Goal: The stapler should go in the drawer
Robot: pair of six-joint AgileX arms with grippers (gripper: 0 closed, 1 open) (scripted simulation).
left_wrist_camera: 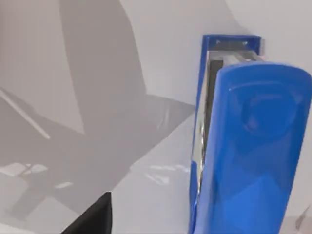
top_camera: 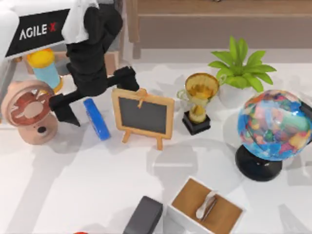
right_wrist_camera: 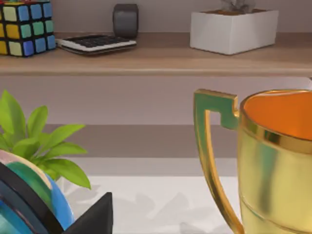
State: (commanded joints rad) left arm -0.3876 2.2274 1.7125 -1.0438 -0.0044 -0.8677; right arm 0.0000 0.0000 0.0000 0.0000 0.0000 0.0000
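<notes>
The stapler (left_wrist_camera: 248, 146) lies on the pale worktop (left_wrist_camera: 161, 58), seen close up: a glossy bright-blue top arm with a rounded end, over a blue base plate that juts out past it. Between the 2 parts runs a strip of silver metal. Broad grey shadows cross the worktop beside it. A black fingertip (left_wrist_camera: 95, 219) of the left gripper pokes into the edge, apart from the stapler.

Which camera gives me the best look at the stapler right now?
The top view: the whole stapler lies on the table between the left gripper and the chalkboard. The left wrist view shows the stapler close up but cut off.
</notes>
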